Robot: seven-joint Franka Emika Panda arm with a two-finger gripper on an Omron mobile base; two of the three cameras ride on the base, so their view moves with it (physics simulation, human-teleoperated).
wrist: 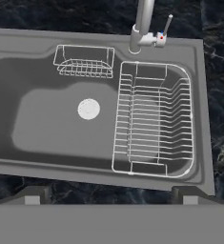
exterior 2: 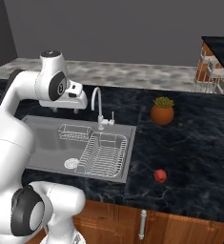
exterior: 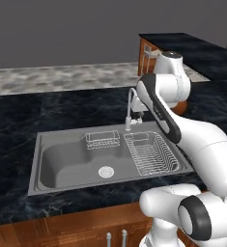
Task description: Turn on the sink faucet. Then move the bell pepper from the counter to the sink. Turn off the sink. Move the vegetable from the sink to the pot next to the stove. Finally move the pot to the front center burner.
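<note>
Faucet not yet running, so step one; gripper, jaws wide and empty, must reach its handle.

Faucet behind sink rack

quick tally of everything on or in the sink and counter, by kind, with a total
Faucet: 1
Wire racks in the sink, a dish rack and a small basket: 2
Bell pepper: 1
Potted plant: 1
Total: 5
</note>
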